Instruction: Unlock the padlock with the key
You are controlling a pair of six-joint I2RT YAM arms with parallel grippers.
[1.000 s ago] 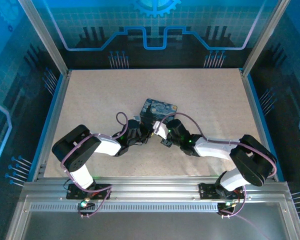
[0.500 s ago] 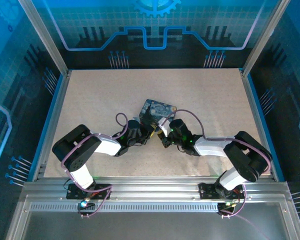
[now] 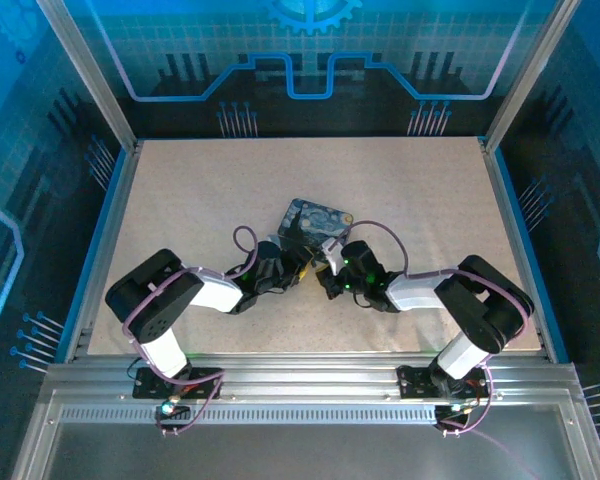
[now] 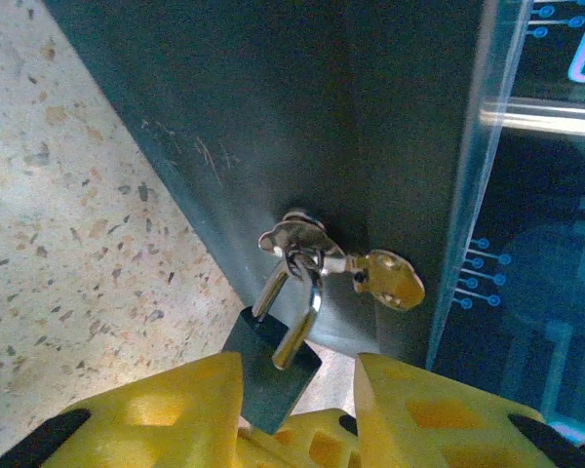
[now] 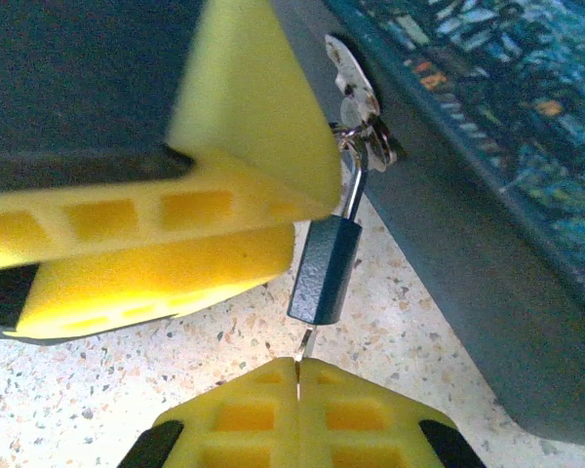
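The padlock has a dark body and a silver shackle, and it hangs from the hasp on the dark-blue tin. My left gripper is open. The lock's body sits between its yellow fingers, leaning against the left one, with a gap to the right one. In the right wrist view the padlock hangs just above my right gripper. That gripper is shut on the key, a thin sliver whose tip touches the bottom of the lock.
The hasp's rounded metal plate is fixed to the tin. The tin's dark side wall stands close behind the lock. Both arms meet in front of the tin on the speckled table, which has blue rails along its edges.
My right arm has folded in to the left, lowering and turning its gripper beside the left gripper at the tin's front. The left arm has hardly moved.
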